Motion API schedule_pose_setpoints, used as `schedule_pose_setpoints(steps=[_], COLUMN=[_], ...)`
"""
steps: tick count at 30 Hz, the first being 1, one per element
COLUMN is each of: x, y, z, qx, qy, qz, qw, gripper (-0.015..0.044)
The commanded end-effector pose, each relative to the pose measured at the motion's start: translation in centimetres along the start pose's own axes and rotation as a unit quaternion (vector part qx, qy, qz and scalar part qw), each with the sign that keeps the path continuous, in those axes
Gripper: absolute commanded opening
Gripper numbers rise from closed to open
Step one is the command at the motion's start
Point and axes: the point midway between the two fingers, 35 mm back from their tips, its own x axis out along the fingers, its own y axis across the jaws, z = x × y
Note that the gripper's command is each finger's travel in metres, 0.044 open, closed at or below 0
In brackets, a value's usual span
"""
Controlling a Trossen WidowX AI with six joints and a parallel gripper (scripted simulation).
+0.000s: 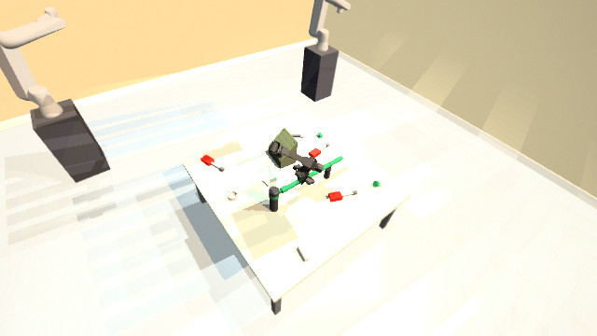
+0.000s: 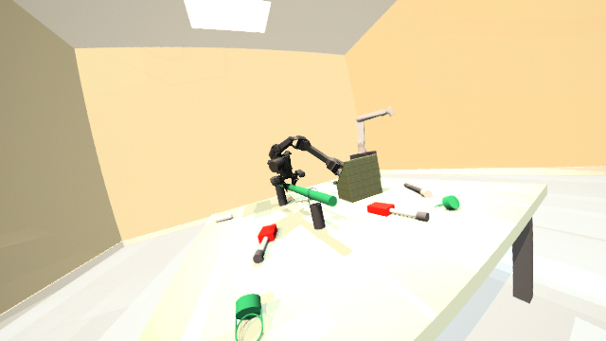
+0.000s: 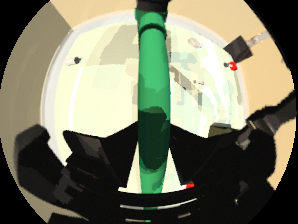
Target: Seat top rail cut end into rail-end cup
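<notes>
The green rail (image 1: pixel 333 162) (image 2: pixel 324 196) (image 3: pixel 154 75) runs from above the small post (image 1: pixel 327 174) (image 2: pixel 317 216) to the big post (image 1: pixel 273 204) (image 2: pixel 281 195). A thin loop shows around the rail above the small post in the exterior view. My gripper (image 1: pixel 304 175) (image 3: pixel 152 124) is shut on the rail between the posts. The green band (image 1: pixel 274 197) sits high on the big post, just below its dark cap. In the wrist view the rail's far end meets the green end cup (image 3: pixel 150 18) at a dark ring line. How deep it sits cannot be told.
Red-handled tools (image 1: pixel 335 196) (image 2: pixel 380 208) (image 2: pixel 267 233) and green caps (image 1: pixel 376 184) (image 2: pixel 248 305) lie on the table around the fence. An olive block (image 1: pixel 285 154) (image 2: pixel 361 180) stands by the arm. A pale ring (image 1: pixel 232 199) lies left of the big post.
</notes>
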Motion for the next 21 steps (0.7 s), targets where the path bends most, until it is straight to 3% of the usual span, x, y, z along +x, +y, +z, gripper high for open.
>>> schedule_pose_setpoints(steps=[1, 21], x=[-0.2, 0.0], y=[0.2, 0.1], z=[0.9, 0.5], qx=[-0.001, 0.0], qy=[-0.009, 0.001], qz=[0.006, -0.001], qw=[1.0, 1.0], gripper=[0.0, 0.0])
